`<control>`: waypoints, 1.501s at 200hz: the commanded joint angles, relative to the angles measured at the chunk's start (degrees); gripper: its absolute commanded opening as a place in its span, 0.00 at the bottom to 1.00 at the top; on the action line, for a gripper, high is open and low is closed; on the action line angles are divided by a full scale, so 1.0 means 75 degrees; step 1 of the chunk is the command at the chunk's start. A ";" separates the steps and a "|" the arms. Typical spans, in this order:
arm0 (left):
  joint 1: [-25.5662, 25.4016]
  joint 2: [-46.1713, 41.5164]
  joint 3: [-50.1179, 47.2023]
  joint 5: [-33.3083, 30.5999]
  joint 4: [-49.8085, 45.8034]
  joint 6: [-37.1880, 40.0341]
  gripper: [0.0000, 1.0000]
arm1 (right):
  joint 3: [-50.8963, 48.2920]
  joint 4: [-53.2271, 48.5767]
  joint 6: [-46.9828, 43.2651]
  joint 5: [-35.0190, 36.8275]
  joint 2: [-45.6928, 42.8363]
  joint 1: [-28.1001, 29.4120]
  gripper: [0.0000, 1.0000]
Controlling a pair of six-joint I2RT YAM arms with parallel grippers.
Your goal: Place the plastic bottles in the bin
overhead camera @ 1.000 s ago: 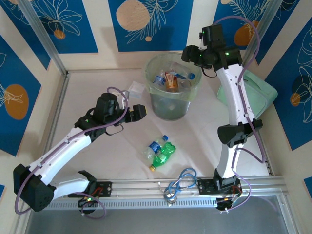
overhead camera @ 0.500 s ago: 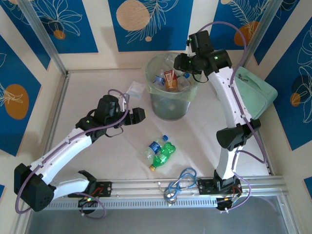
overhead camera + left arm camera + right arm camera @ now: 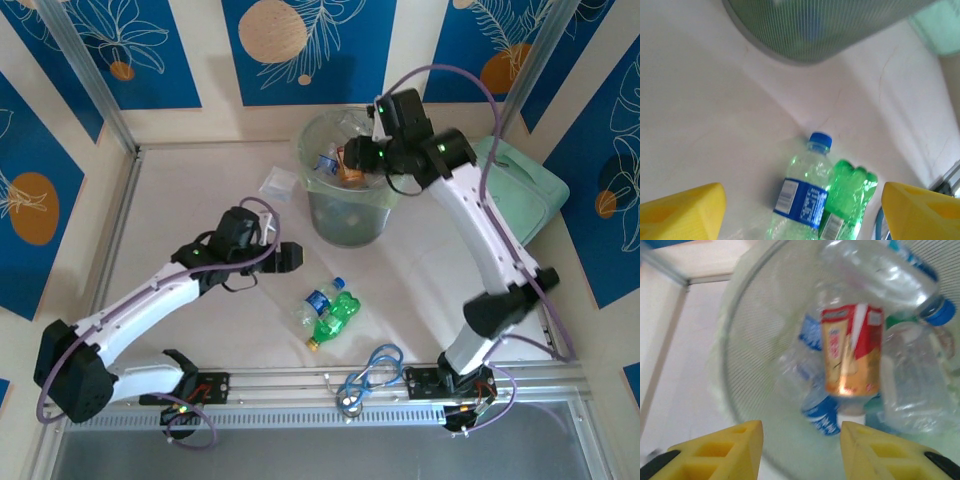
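Top external view: the bin (image 3: 348,215) stands at the far middle of the table (image 3: 180,190) with bottles heaped inside it, among them a red-and-gold carton (image 3: 851,357). Two plastic bottles lie touching on the table nearer the arm bases: a clear bottle (image 3: 320,300) with a blue label and a green bottle (image 3: 338,318).

We note the left arm stretched low from its near-left base, its left gripper (image 3: 284,258) hanging just left of that pair. Over the past second it has drawn nearer to them. The right arm arches high, and the right gripper (image 3: 800,440) has swung from the bin's right rim to over its mouth.

The left fingers (image 3: 685,212) stand wide apart and empty. The right fingers (image 3: 720,452) are parted narrowly and hold nothing.
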 commanded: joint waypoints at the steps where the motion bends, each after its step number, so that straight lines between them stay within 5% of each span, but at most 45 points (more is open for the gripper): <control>1: -0.0474 0.0437 -0.0084 -0.0078 -0.0257 0.0639 0.81 | -0.1378 0.0880 0.0188 -0.0603 -0.1437 0.0116 0.46; 52: -0.1330 0.1873 0.0621 -0.0471 -0.0984 0.1479 0.84 | -0.4395 0.0862 0.1524 -0.0158 -0.3696 0.0788 0.68; 76: -0.1346 0.1764 0.0529 -0.0506 -0.0735 0.1316 0.84 | -0.5457 0.0070 0.2794 0.0851 -0.4258 0.1540 0.76; 93: -0.1338 0.1504 0.0468 -0.0636 -0.0606 0.1169 0.83 | -0.6455 0.0144 0.3824 0.0492 -0.4401 0.1658 0.77; 179: -0.1213 -0.0453 0.0307 -0.1233 -0.0624 0.0604 0.84 | -0.8491 0.2433 0.5897 -0.1486 -0.2492 0.1779 0.79; 300: -0.1185 -0.0372 0.0047 -0.0980 -0.0295 0.0426 0.83 | -0.8807 0.3096 0.6575 -0.1563 -0.1395 0.2067 0.77</control>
